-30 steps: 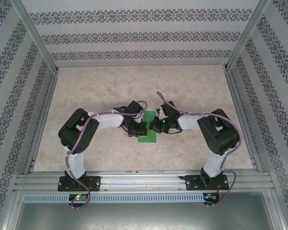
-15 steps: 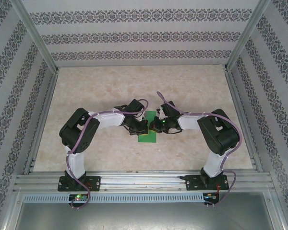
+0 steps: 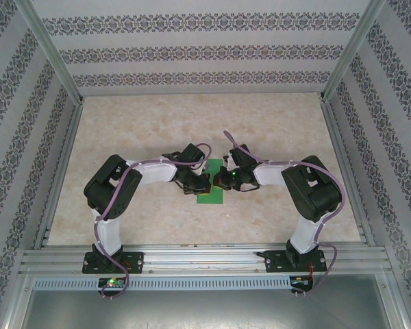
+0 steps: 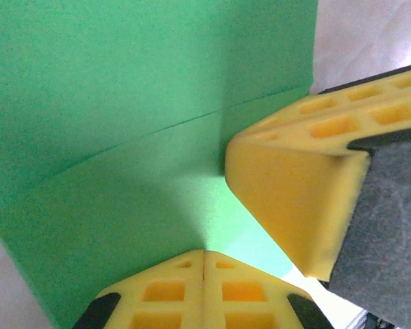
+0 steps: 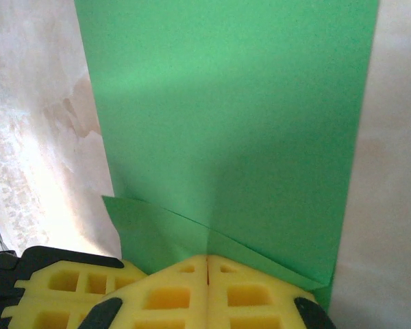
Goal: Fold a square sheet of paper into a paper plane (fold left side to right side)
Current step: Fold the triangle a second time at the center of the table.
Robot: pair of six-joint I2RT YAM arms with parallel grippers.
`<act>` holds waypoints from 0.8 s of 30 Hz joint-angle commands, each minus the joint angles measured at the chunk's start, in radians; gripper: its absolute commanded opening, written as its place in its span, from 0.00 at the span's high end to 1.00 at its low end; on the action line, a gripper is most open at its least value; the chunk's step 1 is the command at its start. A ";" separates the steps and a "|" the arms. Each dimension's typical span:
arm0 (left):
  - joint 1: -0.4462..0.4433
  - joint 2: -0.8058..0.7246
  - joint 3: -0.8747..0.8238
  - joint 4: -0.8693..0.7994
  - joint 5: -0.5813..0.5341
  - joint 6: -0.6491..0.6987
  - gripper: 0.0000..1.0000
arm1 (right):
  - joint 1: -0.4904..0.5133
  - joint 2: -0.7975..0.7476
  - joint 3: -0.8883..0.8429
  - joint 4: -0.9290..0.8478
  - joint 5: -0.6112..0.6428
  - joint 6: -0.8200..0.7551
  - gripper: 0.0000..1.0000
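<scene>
Your green sheet (image 3: pixel 210 197) lies on the surface (image 3: pixel 157 130), midway between the two arms and under their wrists. Your left pincer (image 4: pixel 204 274) is closed, its yellow fingers meeting tip to tip with nothing between them, low over the paper just below a straight crease (image 4: pixel 157 133). Your right pincer (image 5: pixel 207 277) is closed the same way, at an edge of the sheet where a small flap (image 5: pixel 157 233) lies turned over. The two pincers sit just beside each other. Whether the tips actually press on the paper is hard to tell from these angles.
</scene>
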 commanded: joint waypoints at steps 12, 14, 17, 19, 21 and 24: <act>-0.006 -0.056 -0.100 -0.133 -0.056 0.136 0.95 | -0.017 0.073 -0.015 -0.130 0.065 -0.030 1.00; -0.006 -0.063 -0.101 -0.135 -0.062 0.141 0.95 | -0.018 0.074 -0.015 -0.133 0.067 -0.031 1.00; -0.007 -0.075 -0.102 -0.132 -0.068 0.143 0.95 | -0.019 0.079 -0.015 -0.134 0.066 -0.032 1.00; -0.006 -0.084 -0.101 -0.129 -0.070 0.145 0.95 | -0.019 0.080 -0.014 -0.134 0.063 -0.031 1.00; -0.006 -0.096 -0.096 -0.123 -0.068 0.145 0.95 | -0.019 0.079 -0.012 -0.134 0.061 -0.032 1.00; -0.006 -0.121 -0.082 -0.121 -0.055 0.146 0.95 | -0.019 0.077 -0.009 -0.136 0.059 -0.033 1.00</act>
